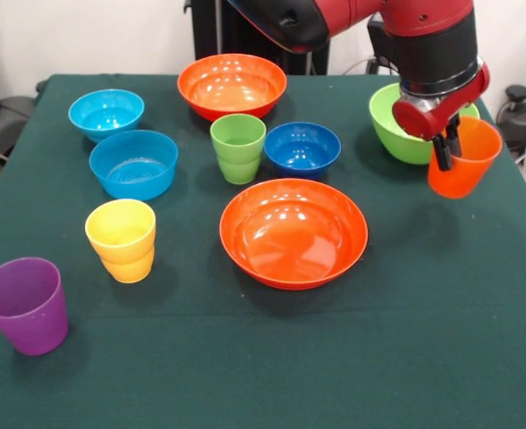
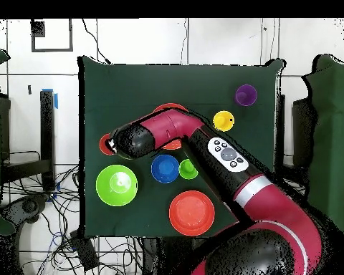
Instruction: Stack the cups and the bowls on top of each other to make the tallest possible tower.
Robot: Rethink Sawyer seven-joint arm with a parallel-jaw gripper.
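Note:
My gripper (image 1: pixel 448 152) is shut on the rim of the orange cup (image 1: pixel 467 165) and holds it above the table at the right, just in front of the lime green bowl (image 1: pixel 397 130). In the overhead view the arm covers most of this cup (image 2: pixel 104 144). One large orange bowl (image 1: pixel 293 232) sits mid-table and another (image 1: pixel 232 85) at the back. The dark blue bowl (image 1: pixel 302 147) and the green cup (image 1: pixel 238 147) stand between them. Two light blue bowls (image 1: pixel 106 112) (image 1: pixel 134 164) sit at the left. The yellow cup (image 1: pixel 122 239) and the purple cup (image 1: pixel 25 304) stand front left.
The dark green cloth (image 1: pixel 424 340) covers the whole table. The robot's pedestal stands behind the far edge. Cables and dark equipment lie on the floor around the table.

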